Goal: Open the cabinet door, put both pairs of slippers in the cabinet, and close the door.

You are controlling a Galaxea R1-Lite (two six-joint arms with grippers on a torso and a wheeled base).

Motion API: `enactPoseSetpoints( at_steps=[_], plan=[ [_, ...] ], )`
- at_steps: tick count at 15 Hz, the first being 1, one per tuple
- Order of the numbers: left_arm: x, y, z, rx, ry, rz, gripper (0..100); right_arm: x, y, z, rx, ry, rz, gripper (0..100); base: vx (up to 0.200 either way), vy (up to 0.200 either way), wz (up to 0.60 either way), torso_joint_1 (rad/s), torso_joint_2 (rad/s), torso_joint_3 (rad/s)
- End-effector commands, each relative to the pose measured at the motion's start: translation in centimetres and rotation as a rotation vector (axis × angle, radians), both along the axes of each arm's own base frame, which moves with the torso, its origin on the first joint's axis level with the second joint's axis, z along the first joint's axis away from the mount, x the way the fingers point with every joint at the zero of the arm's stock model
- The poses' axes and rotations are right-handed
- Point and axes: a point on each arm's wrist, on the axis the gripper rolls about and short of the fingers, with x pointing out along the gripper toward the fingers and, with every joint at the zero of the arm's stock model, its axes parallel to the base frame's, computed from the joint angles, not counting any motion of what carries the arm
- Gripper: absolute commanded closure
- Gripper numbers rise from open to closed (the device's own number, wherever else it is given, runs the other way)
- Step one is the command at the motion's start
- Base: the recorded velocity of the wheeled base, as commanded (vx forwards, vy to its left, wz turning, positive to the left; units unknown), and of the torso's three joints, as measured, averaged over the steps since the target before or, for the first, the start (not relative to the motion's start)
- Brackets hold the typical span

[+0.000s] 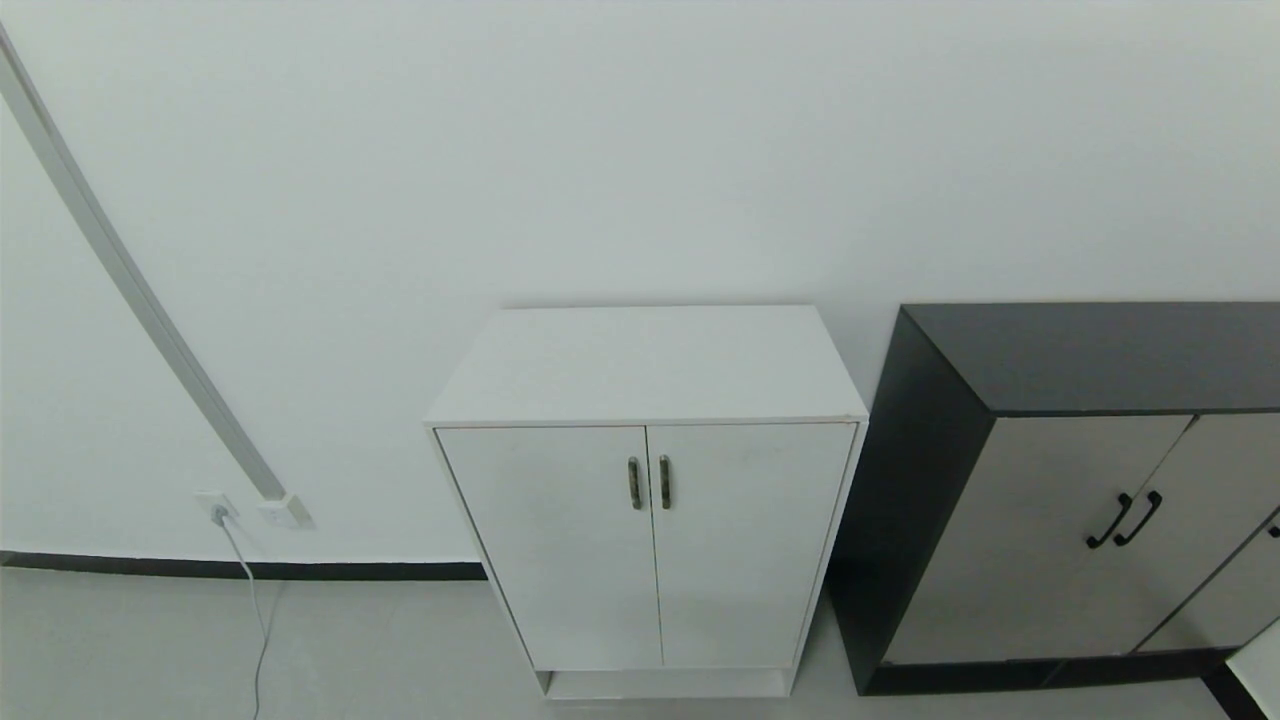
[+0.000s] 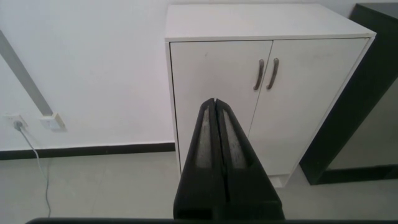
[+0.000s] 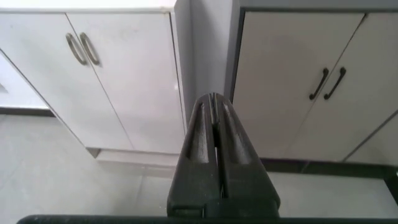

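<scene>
Our left gripper (image 2: 215, 104), fingers clenched on nothing, faces the tall white two-door cabinet (image 1: 648, 560), which stands against the wall with both doors closed. Just beside it on the right stands a black cabinet with grey doors (image 1: 1050, 540). Our right gripper (image 3: 214, 99) hangs before the gap between them, fingers likewise pressed together and empty.

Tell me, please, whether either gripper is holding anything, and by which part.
Nothing is held: the left gripper and right gripper are both shut, empty.
</scene>
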Motion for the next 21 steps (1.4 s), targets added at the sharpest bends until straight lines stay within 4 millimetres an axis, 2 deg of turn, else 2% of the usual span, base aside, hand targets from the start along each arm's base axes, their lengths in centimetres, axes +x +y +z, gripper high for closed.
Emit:
enactPoseSetpoints(
  at_steps=[1,8,12,21],
  plan=[
    [0.0,0.0,0.0,0.0,0.0,-0.001,100,-0.06,-0.01,-0.22,0.0,-0.004,0.004,100,0.0,0.0,0.0,0.0,0.0,0.0],
    [0.0,0.0,0.0,0.0,0.0,-0.001,100,-0.75,0.06,-0.4,0.011,-0.094,-0.062,100,0.0,0.0,0.0,0.0,0.0,0.0],
    [0.01,0.0,-0.05,0.001,0.001,0.001,100,-0.75,-0.13,-0.31,0.089,-0.103,-0.15,100,0.0,0.0,0.0,0.0,0.0,0.0],
    [0.01,0.0,-0.05,0.004,0.001,0.001,100,-0.75,-0.13,-0.32,0.086,-0.101,-0.152,100,0.0,0.0,0.0,0.0,0.0,0.0]
  ],
)
